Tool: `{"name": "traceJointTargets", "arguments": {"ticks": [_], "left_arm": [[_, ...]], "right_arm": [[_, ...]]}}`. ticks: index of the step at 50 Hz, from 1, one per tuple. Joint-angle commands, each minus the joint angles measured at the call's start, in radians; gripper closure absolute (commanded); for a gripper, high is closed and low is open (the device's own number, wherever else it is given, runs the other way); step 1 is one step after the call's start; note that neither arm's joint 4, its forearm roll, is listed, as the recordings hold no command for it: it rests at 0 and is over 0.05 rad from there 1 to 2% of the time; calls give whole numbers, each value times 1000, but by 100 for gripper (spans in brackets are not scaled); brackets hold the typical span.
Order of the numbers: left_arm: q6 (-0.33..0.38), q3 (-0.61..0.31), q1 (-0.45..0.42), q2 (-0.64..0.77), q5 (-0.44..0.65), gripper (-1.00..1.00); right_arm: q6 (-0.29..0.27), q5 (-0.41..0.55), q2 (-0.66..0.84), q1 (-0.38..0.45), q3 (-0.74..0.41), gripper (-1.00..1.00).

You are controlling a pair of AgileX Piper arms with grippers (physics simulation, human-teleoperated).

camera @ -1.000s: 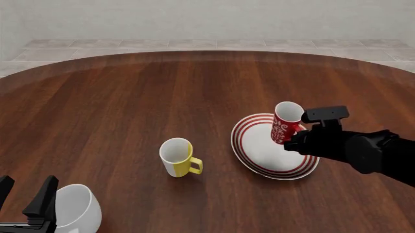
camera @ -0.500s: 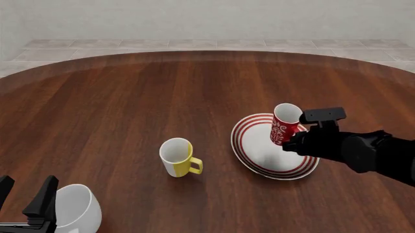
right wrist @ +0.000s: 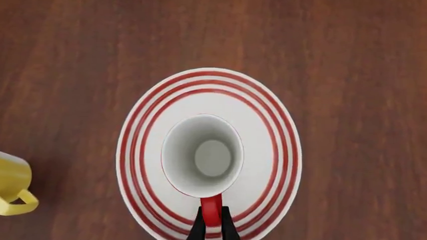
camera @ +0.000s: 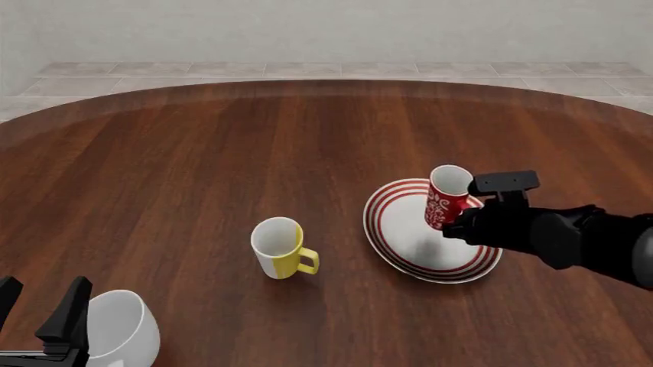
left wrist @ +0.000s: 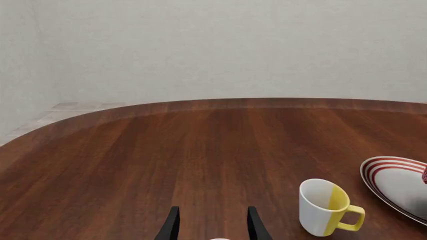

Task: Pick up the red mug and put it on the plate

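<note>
No text, label, brand, number or sign can be read anywhere; the white marks on the red mug are an ornamental pattern, too small to show any letters.

**Front view: red mug over plate, right arm on it**

Your right gripper is at the red mug, fingers hidden behind it; closure can't be read here. The mug sits upright above the plate, its shadow on the white centre; contact unclear. The yellow-and-white mug stands left of the plate, apart. Your left gripper is bottom left, jaws apart, beside the white mug.
</note>
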Motion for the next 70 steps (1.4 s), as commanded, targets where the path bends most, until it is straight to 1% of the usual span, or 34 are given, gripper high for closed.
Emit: {"name": "traceJointTargets", "arguments": {"ticks": [1,13,21,31,54,70], "left_arm": [[0,0,0,0,0,-100],[0,0,0,0,0,-100],[0,0,0,0,0,-100],[0,0,0,0,0,-100],[0,0,0,0,0,-100],[0,0,0,0,0,-100]], "right_arm": [[4,-9,22,-8,-14,100],[8,-21,42,-5,-14,100],[-7,-22,49,-8,-19,100],[-11,-24,57,-17,-23,100],[3,-38,88,-6,-26,100],[0,-49,102,-5,-22,100]]}}
